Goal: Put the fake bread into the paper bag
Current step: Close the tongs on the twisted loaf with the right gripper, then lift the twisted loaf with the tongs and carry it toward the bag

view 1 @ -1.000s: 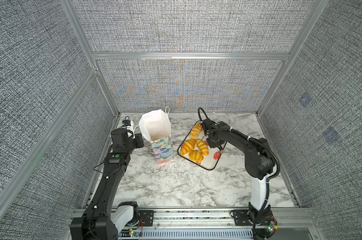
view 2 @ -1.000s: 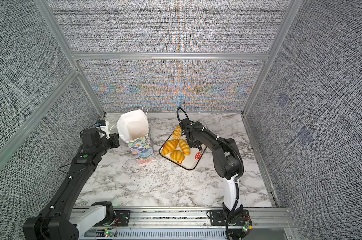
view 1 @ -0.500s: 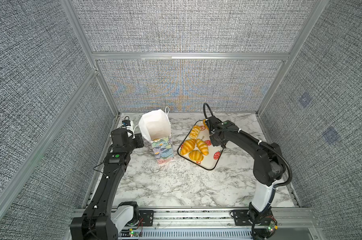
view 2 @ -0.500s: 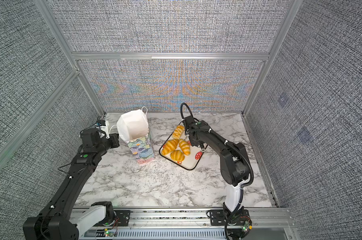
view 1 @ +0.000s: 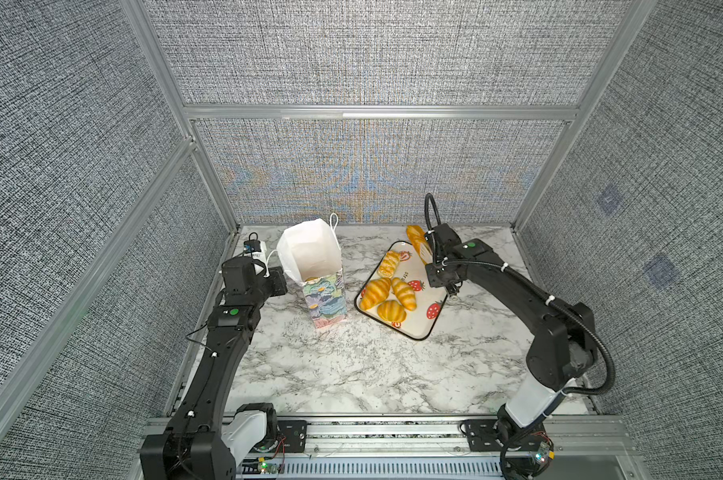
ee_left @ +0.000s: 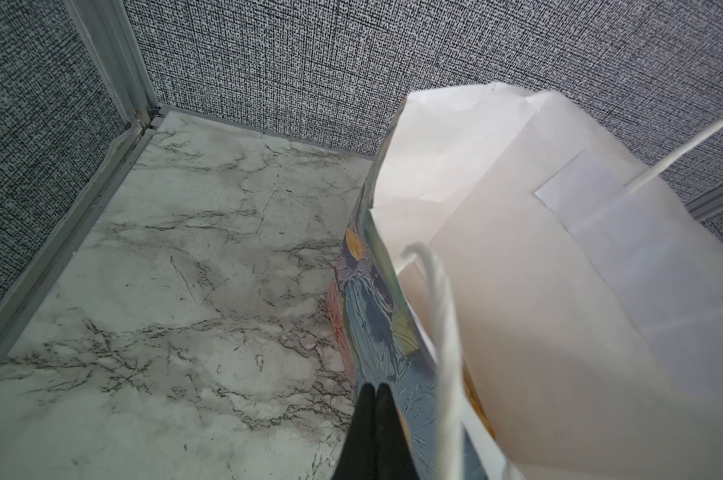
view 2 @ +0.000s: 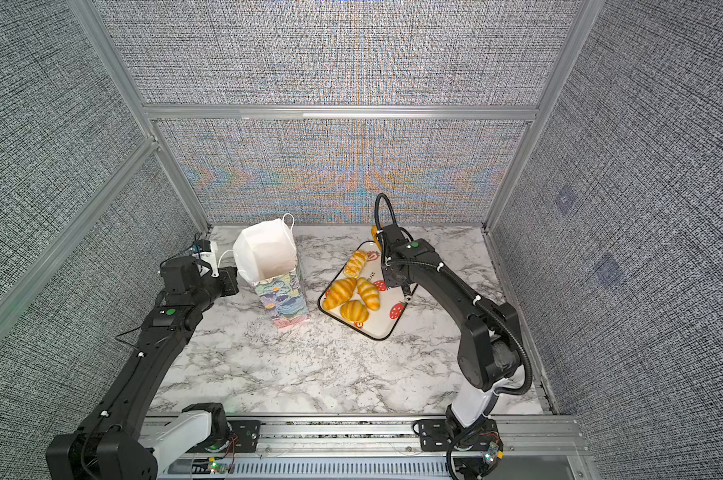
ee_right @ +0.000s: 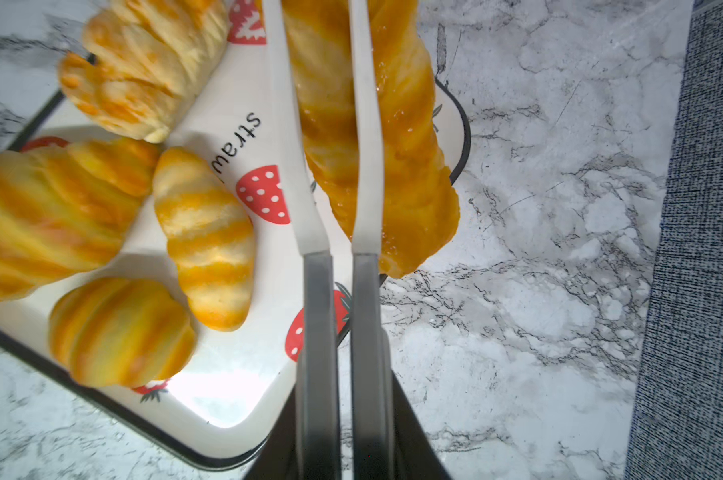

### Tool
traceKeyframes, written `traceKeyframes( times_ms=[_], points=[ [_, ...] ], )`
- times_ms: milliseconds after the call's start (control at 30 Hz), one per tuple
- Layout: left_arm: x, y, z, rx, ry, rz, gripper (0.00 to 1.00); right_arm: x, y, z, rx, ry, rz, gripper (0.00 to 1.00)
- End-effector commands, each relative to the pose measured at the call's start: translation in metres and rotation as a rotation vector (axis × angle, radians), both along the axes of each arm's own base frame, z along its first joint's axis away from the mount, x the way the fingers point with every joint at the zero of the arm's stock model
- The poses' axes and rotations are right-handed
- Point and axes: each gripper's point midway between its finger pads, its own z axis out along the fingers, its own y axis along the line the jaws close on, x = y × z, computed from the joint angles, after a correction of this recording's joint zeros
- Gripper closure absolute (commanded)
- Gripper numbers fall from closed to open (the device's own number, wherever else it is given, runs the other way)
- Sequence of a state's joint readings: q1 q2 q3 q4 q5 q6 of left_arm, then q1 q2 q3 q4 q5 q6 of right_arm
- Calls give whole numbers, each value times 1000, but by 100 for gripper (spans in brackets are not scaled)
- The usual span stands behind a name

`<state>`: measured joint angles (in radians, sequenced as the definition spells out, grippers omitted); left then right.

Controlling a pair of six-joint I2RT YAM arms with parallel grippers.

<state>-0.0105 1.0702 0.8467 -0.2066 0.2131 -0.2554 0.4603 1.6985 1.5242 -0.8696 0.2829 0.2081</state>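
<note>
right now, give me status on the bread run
Left gripper shut beside bag. Right gripper shut on tongs, tongs pinching long bread over tray's far corner. Four breads on tray. Bag mouth open, nothing between.

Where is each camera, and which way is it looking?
Top views, both: high above the front, looking down at the table, paper bag and tray; both arms show.
Left wrist: on the left arm, looking past the shut left claw at the bag's side and mouth.
Right wrist: on the right arm, looking along the tongs in the right claw, which pinch a long bread by the tray's edge.
Shared: top and right wrist views both show the four breads on the tray.
</note>
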Motion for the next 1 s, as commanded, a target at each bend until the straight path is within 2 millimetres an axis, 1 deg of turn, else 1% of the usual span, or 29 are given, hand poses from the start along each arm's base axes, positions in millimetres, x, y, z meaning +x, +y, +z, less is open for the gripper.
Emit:
traceKeyframes(
  times_ms=[0, 233, 533, 733, 867, 967],
  points=[
    [2, -1, 4, -6, -19, -4, 100, 2, 15, 25, 112, -68, 17, 75],
    [2, -1, 4, -7, -20, -6, 100, -13, 36, 85, 288, -170, 101, 75],
    [2, -1, 4, -9, -19, -5, 100, -35, 66, 152, 417, -298, 210, 75],
    [2, -1, 4, -10, -20, -6, 100, -51, 87, 186, 472, -362, 288, 75],
    [2, -1, 4, -9, -22, -6, 100, -61, 99, 204, 494, -393, 337, 75],
    [1, -2, 5, -9, -22, -7, 100, -67, 108, 212, 513, -409, 370, 75]
  ],
)
